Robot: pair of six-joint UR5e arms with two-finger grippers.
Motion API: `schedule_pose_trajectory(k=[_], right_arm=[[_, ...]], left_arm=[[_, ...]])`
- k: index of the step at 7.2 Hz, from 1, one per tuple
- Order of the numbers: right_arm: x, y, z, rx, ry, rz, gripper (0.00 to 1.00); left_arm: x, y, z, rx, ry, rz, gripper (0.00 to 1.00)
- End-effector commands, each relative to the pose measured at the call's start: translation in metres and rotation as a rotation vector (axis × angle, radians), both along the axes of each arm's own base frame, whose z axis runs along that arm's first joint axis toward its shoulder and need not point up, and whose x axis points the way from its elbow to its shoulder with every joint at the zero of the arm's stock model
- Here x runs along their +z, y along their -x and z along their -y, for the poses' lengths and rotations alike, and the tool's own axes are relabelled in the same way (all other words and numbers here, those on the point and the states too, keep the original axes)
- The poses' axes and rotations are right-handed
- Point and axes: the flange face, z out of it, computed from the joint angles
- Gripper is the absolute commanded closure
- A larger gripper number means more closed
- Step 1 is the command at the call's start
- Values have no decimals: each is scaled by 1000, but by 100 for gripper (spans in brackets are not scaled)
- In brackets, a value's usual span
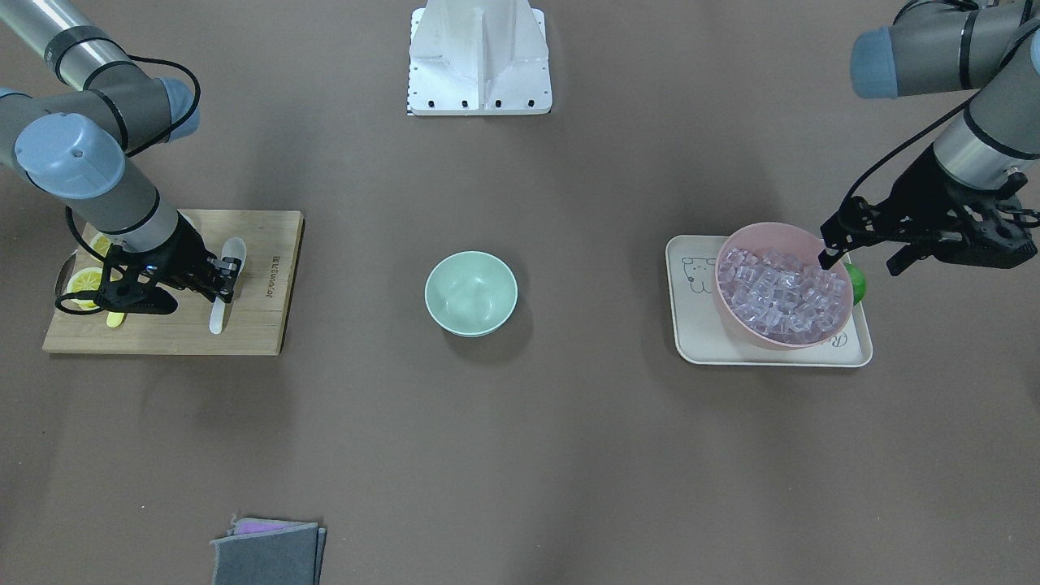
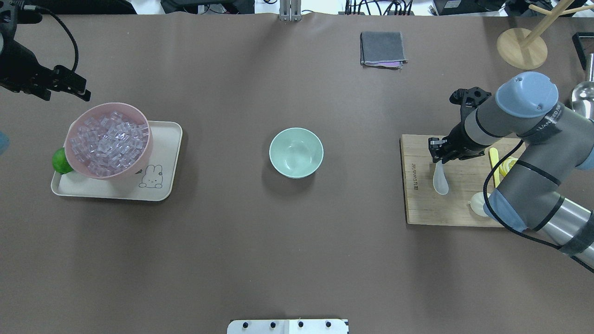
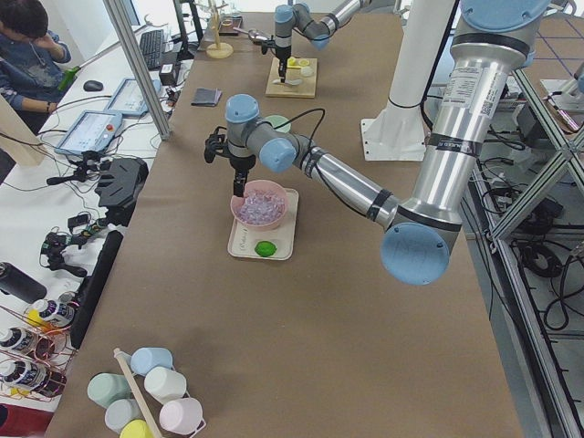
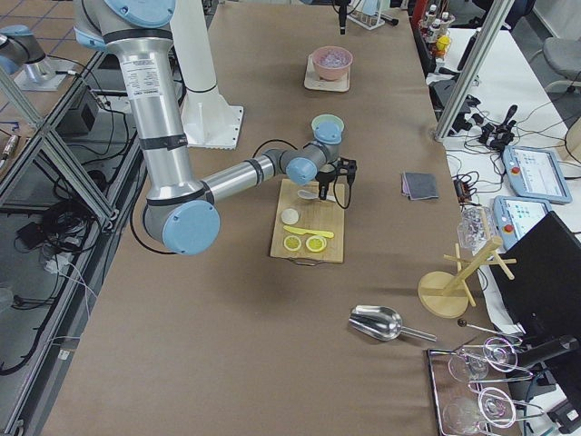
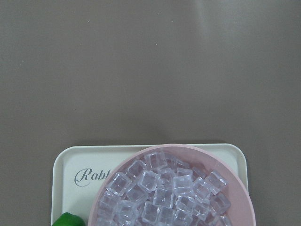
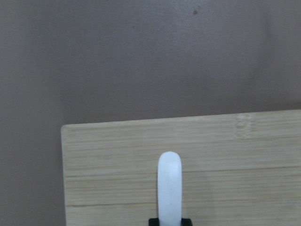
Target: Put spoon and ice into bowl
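The white spoon (image 1: 218, 313) lies on the wooden cutting board (image 1: 260, 325); it also shows in the overhead view (image 2: 440, 181). My right gripper (image 1: 227, 280) is down at the spoon's middle and looks shut on it; the right wrist view shows the handle (image 6: 169, 183) sticking out from the black fingertips. The ice (image 1: 784, 292) fills the pink bowl (image 1: 764, 231). My left gripper (image 1: 857, 264) is open and empty, hovering over that bowl's edge. The mint-green bowl (image 1: 471, 292) stands empty at the table's centre, apart from both grippers.
The pink bowl sits on a cream tray (image 1: 695, 325) beside a green lime (image 1: 855, 283). Lemon slices (image 1: 84, 283) and a yellow knife (image 2: 494, 160) lie on the board. A grey cloth (image 1: 268, 552) lies at the operators' edge. The white robot base (image 1: 479, 57) is opposite.
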Motion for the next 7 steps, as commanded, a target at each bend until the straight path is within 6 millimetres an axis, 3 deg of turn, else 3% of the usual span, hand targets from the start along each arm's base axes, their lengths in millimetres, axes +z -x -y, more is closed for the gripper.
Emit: schedule_pose_trajectory(k=[1,2,4,6,7], right_arm=[[-42,10,12,19,20,63,100],[-74,21,23,67,50,98,100],[-141,53,41,135,116,131,100],[-200,97,49,193,155,175,100],[-212,106,55,223,159,179,100]], left_arm=[[-5,-10,2,9,-13,5,3],[-9,-31,1,4,-47,52,3],[11,-84,-14,18,-98,174,4],[25,-95,-15,33,-90,199,11],[28,-97,-18,38,-84,202,17]])
